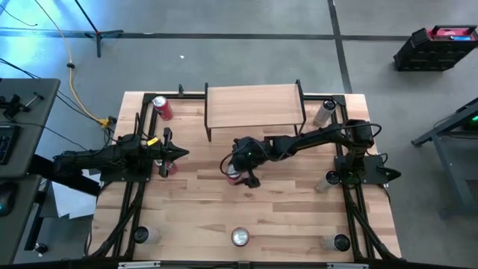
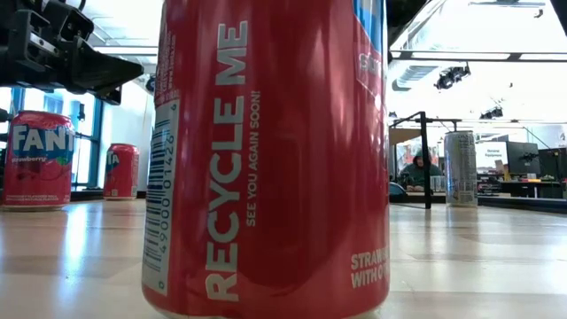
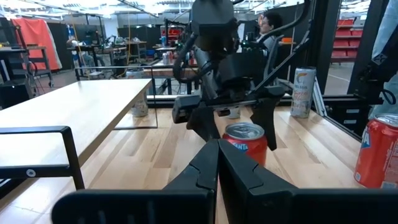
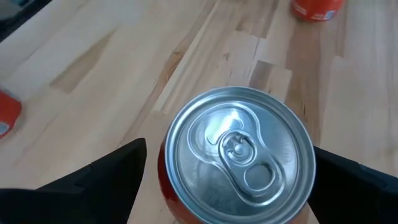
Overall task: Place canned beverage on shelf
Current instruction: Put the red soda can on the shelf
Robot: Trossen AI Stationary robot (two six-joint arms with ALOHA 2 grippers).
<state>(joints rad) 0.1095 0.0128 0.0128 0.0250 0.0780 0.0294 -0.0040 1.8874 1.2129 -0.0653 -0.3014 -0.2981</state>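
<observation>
In the middle of the high view the right gripper is seen directly over a red can that stands upright on the wooden table, below and a little left of the shelf. In the right wrist view the two dark fingers are spread wide on both sides of this can, and a small gap to the can is seen at each side, so nothing is gripped; the silver lid with its pull tab is closed. The shelf stands at the upper centre of the table and its plank top carries nothing. The left gripper is parked at the left of the table with its fingers pressed together, holding nothing, and another red can stands just beside it. One more red can is seen at the upper left corner of the table, a pale can stands upright at the upper right, and a can with silver lid stands at the lower centre edge. What is inside the cans cannot be told
</observation>
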